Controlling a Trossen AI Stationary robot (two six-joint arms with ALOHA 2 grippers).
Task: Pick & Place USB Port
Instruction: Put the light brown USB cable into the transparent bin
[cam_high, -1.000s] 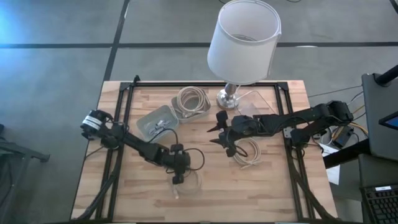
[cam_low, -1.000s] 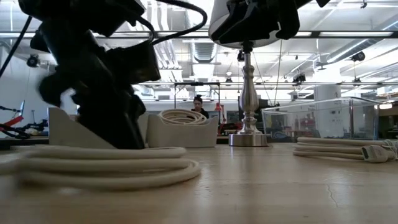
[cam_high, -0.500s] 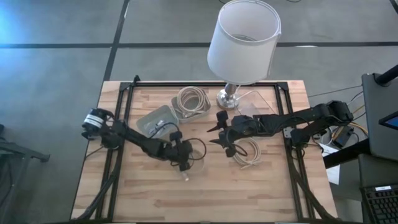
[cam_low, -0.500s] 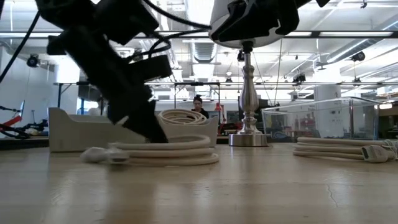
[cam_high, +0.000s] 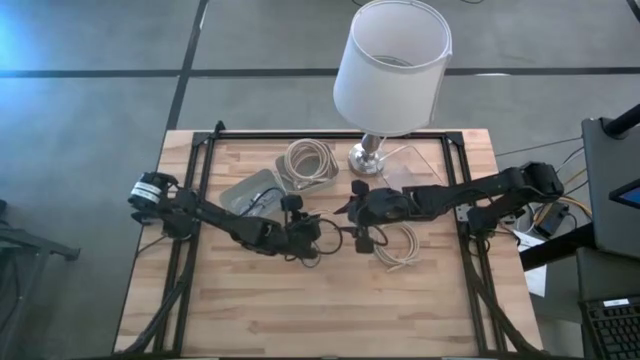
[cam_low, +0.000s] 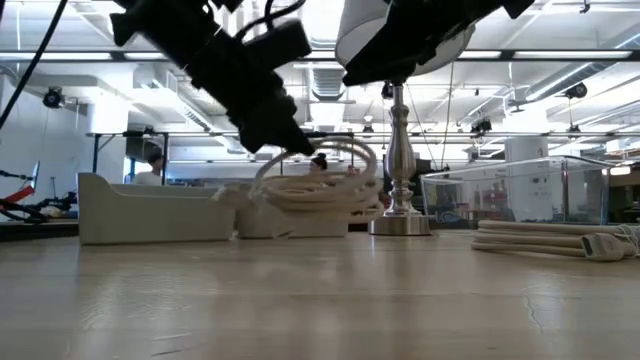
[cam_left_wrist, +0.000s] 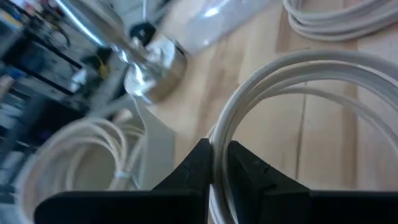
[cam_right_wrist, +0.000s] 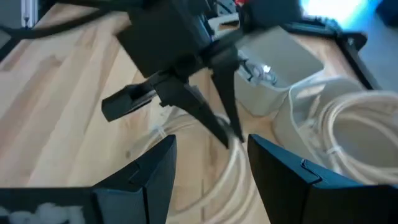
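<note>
My left gripper (cam_high: 304, 238) is shut on a coiled white USB cable (cam_low: 320, 180), which hangs above the middle of the table. The coil also shows in the left wrist view (cam_left_wrist: 280, 81) and in the right wrist view (cam_right_wrist: 239, 163). My right gripper (cam_high: 357, 218) is open and empty, just right of the left gripper and facing it; its two fingers (cam_right_wrist: 149, 171) frame the left gripper and the cable. A second white cable coil (cam_high: 400, 245) lies flat on the table under the right arm. My left gripper pinches one side of the coil, several strands together (cam_left_wrist: 219, 144), between its two fingers. The fingers slant down from the table's left and lie across the strands. The coil hangs tilted from the fingertips (cam_low: 290, 140), clear of the table.
A grey tray (cam_high: 250, 195) and a bin holding another cable coil (cam_high: 310, 160) stand behind the left gripper. A lamp (cam_high: 385, 70) with a metal base (cam_high: 368, 158) and a clear plastic box (cam_high: 415, 168) stand at the far middle and right.
My left gripper has gone up, toward the table's far edge and a little toward the right gripper, shut on the cable. The coil, which lay flat near the table's near edge, has slid along the table and then been lifted clear; it now hangs tilted.
</note>
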